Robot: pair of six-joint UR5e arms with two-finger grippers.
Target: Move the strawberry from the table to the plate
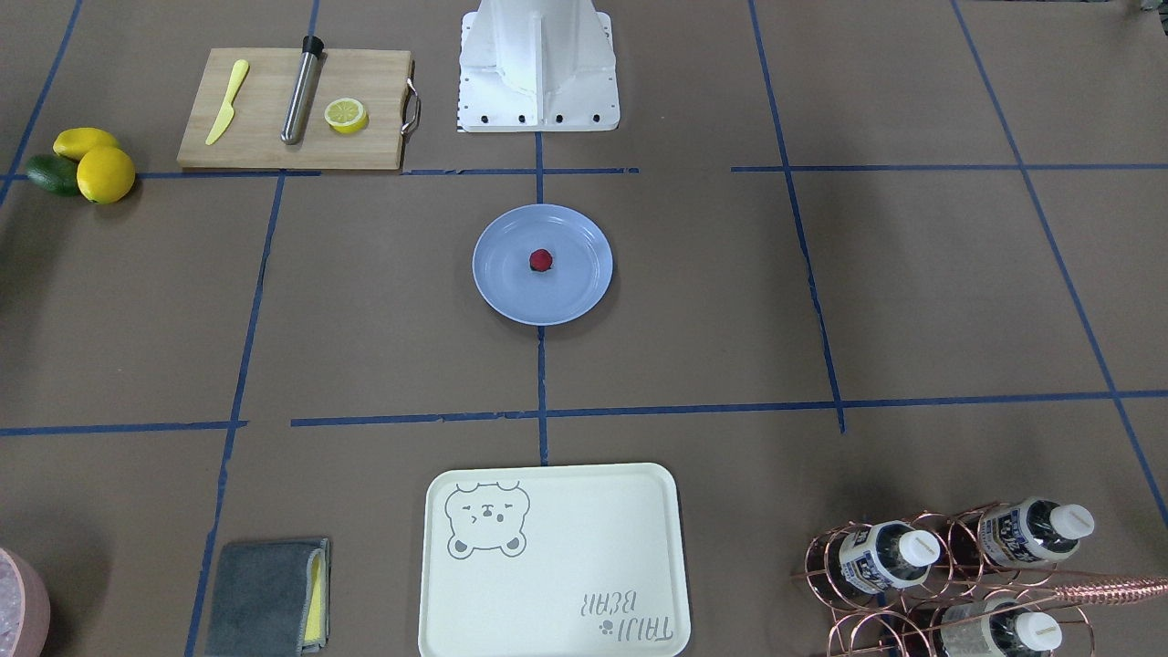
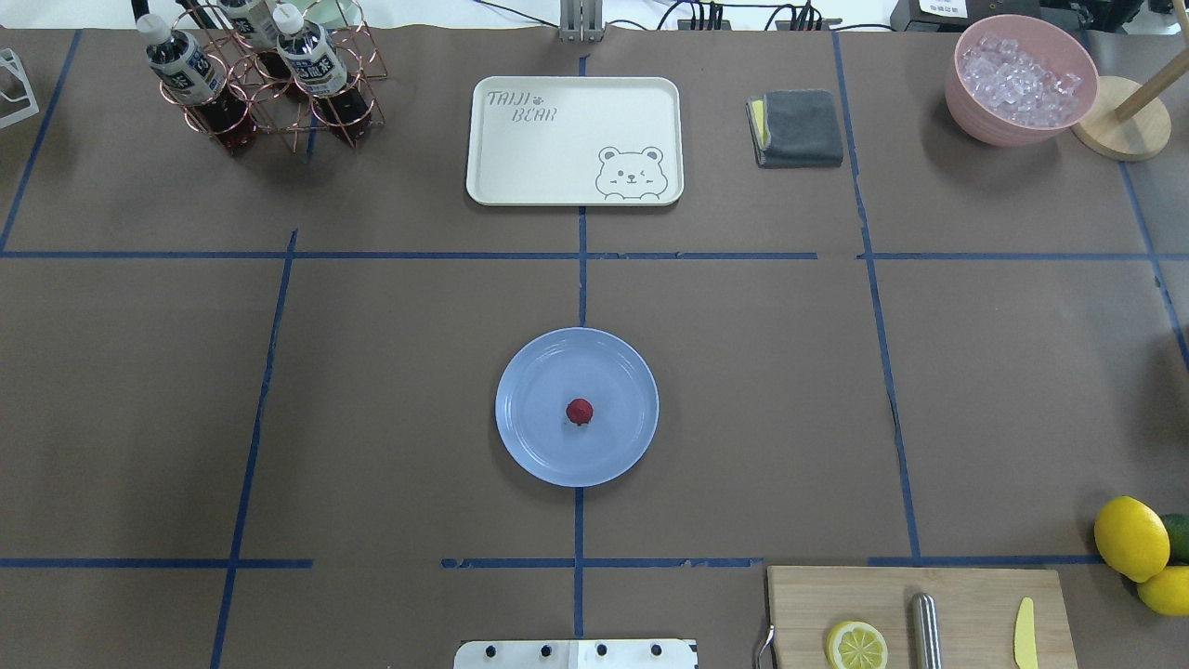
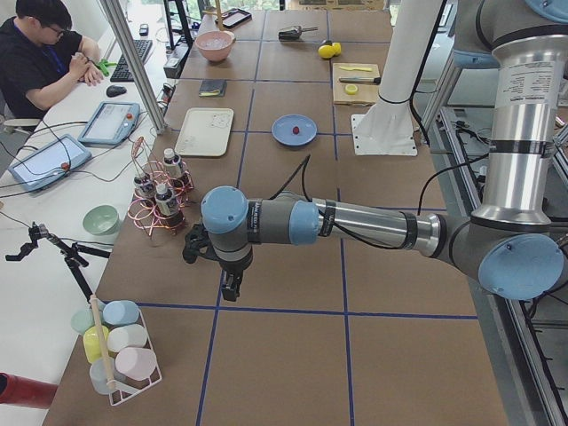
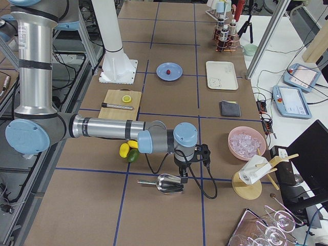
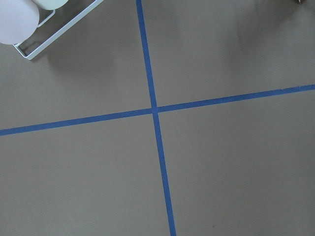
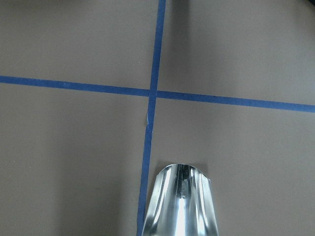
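Observation:
The tiny dark-red strawberry (image 1: 540, 261) (image 2: 580, 411) lies in the middle of the round light-blue plate (image 1: 511, 294) (image 2: 537, 448), which sits at the centre of the brown-paper table (image 1: 365, 319). No arm is near it. My left gripper (image 3: 231, 288) hangs over the table's far left end and shows only in the exterior left view; I cannot tell whether it is open or shut. My right gripper (image 4: 183, 179) hangs over the far right end above a metal scoop (image 4: 166, 183) (image 6: 182, 201); I cannot tell its state either.
A cutting board (image 2: 966, 613) holds a lemon half, a steel tool and a yellow knife, with lemons (image 2: 1131, 537) beside it. Across the table stand a bear-print tray (image 2: 574, 139), a bottle rack (image 2: 260, 79), a grey cloth (image 2: 799, 127) and a pink bowl of ice (image 2: 1020, 79). A person sits at the side desk.

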